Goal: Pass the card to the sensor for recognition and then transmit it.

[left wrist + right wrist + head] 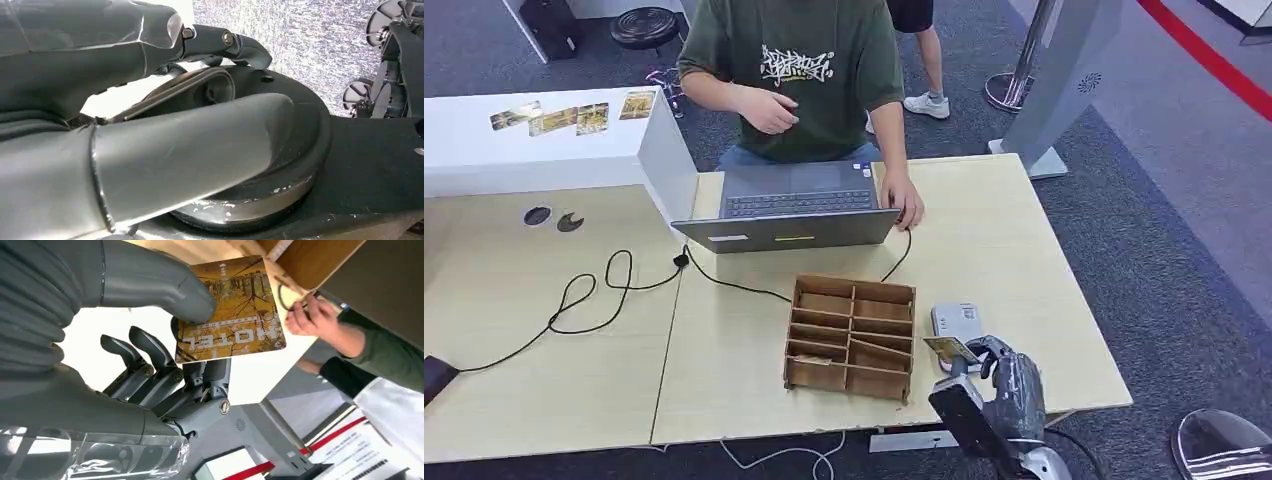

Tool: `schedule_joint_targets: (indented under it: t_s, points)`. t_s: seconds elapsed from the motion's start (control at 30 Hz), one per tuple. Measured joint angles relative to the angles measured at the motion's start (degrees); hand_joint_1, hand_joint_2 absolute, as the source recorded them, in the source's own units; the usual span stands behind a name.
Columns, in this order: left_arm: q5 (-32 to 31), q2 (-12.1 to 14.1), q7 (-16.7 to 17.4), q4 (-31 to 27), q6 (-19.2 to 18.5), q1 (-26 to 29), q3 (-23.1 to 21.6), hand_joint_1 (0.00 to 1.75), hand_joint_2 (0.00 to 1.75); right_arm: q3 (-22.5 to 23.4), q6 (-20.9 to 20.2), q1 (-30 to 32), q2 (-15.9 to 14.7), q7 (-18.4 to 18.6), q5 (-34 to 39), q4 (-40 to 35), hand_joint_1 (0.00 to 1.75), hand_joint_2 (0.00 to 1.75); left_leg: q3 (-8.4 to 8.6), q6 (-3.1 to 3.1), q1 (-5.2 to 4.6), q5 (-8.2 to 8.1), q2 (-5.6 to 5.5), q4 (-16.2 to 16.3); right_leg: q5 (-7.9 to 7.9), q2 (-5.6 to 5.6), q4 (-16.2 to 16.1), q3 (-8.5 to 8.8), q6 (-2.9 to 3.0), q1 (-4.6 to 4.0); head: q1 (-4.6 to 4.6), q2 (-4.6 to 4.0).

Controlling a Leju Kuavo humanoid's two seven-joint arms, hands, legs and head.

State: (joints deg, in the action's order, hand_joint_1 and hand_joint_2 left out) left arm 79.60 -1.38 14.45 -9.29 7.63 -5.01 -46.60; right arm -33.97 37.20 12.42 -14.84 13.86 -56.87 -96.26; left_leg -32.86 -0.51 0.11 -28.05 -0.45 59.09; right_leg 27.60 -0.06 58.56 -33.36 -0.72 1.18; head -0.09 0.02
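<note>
In the head view, four small yellow-brown cards (564,117) lie in a row on the white box-shaped counter (544,150) at the upper left of the frame. Below it, a thin black cable (589,300) loops across the pale wooden table (554,390) toward the centre. At upper centre a person in a dark green printed T-shirt (809,70) leans over an open grey laptop (789,205), one hand resting at its right corner. Below the laptop, in the lower middle, sits a brown wooden organiser tray with open compartments (852,337). Just right of the tray lies a small flat grey sensor box (957,322).

At the lower right, the right hand (1004,385) pinches a yellow printed hotel key card (951,350) between thumb and fingers, the card over the near edge of the sensor; whether they touch is unclear. In the right wrist view the thick grey thumb presses on the card (230,310), marked HOTEL, with darker fingers (150,352) under it.

The left hand (150,150) shows very close in the left wrist view; I cannot tell whether its fingers are apart or together.
</note>
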Motion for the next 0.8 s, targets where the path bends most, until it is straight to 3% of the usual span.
schedule_joint_targets:
  t_s: [0.3,0.5,0.8]
  points:
    - [1.12,0.02,0.15,0.00,0.59,0.08,0.00,0.00,0.00,6.53,0.00,6.79,1.29,-2.47,-1.53,-4.50,1.75,1.75,-0.01,0.00,0.00,-0.02,0.01,0.00,0.02,0.01,-0.01,-0.02,0.01,0.00,-0.02,0.00]
    - [1.73,0.04,0.37,0.00,0.64,0.21,0.00,0.00,0.00,10.88,0.00,10.74,2.60,-2.19,-2.51,-7.54,1.75,1.75,-0.02,0.00,0.00,-0.02,0.03,-0.01,0.02,0.01,-0.01,-0.02,0.01,0.00,-0.02,0.00]
    - [2.32,0.09,1.01,0.00,0.96,0.31,0.00,0.00,0.00,16.90,0.00,14.61,6.08,-4.09,-1.75,-9.79,1.75,1.75,-0.02,0.00,0.00,-0.02,0.03,-0.01,0.02,0.00,0.00,-0.03,0.01,0.00,0.00,0.00]
